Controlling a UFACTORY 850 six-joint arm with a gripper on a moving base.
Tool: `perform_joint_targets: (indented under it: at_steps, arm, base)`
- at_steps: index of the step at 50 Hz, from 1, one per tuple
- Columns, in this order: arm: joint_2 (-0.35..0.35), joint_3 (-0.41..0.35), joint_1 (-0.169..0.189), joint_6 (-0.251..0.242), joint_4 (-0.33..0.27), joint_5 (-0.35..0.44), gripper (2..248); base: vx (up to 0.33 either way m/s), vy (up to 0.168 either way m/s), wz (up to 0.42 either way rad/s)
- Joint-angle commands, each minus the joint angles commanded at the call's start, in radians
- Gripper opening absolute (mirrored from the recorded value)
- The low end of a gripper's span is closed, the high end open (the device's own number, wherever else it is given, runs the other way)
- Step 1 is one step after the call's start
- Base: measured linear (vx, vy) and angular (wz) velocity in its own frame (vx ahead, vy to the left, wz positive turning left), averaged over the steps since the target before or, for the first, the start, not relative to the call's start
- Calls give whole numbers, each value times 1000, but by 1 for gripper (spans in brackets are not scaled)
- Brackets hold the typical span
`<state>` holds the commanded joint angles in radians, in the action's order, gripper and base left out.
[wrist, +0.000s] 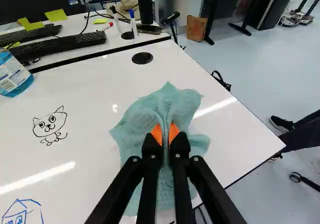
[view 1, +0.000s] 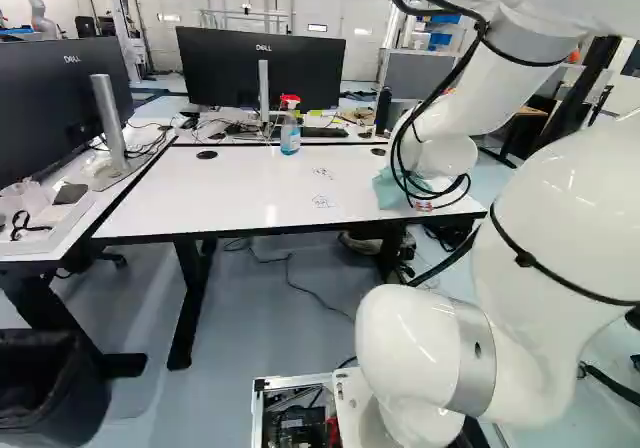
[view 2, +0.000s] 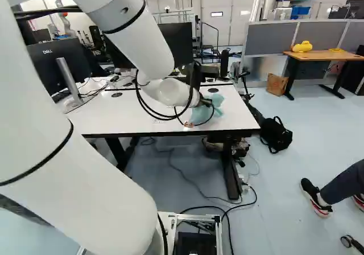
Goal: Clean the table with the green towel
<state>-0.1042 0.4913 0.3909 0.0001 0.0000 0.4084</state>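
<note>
Gripping comes first in this job, and that part looks done: the gripper (wrist: 165, 134) has a bunched fold of the green towel (wrist: 137, 121) pinched between its orange pads (wrist: 157, 134), the two fingers drawn nearly together with only the cloth between them. The rest of the towel spreads loosely around the fingertips and seems to lie on the white table (wrist: 95, 109), near its right end in the left base view. Wiping is what remains, as far as I can judge. A cat drawing (wrist: 50, 126) in dark lines shows whole on the tabletop, clear of the towel, and nearer the robot's base is a blue house drawing (wrist: 22, 215), partly cut off in the wrist view. Neither looks smeared in what shows, so I would call the cleaning itself barely begun, if begun at all. Whether any marks lie under the cloth, I cannot tell. The next move probably calls for pressing the towel flat and sweeping it over the cat, then the house. The spray bottle (view 1: 290, 136) stands upright near the table's far edge, so a long stroke that way could knock it.
</note>
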Motion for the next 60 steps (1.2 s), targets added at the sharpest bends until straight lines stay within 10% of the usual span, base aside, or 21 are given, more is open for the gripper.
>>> perform_joint_targets:
  at_steps: [60]
  arm:
    - [106, 104, -211, 0, 0, 0, 35]
  base:
    - [0, 0, 0]
